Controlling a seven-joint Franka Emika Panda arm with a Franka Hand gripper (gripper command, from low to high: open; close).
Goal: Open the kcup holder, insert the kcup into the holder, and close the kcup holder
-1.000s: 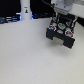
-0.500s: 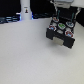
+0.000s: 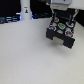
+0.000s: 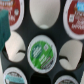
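Note:
The kcup holder (image 3: 61, 31) is a black box at the exterior view's right, with a drawer pulled out and pod tops showing in it. My gripper (image 3: 62, 15) hangs straight over that open drawer. In the wrist view the drawer fills the picture. A kcup (image 4: 41, 53) with a round green top sits in a round slot in the middle. A teal finger (image 4: 4, 22) shows at the picture's edge, apart from the kcup. The other finger is out of view. Nothing is held between them.
Red-topped pods (image 4: 10, 10) (image 4: 76, 16) sit in neighbouring slots, and several slots (image 4: 46, 15) are empty. A tall white bottle-like object (image 3: 25, 10) stands at the back of the white table (image 3: 25, 55), at the exterior view's left.

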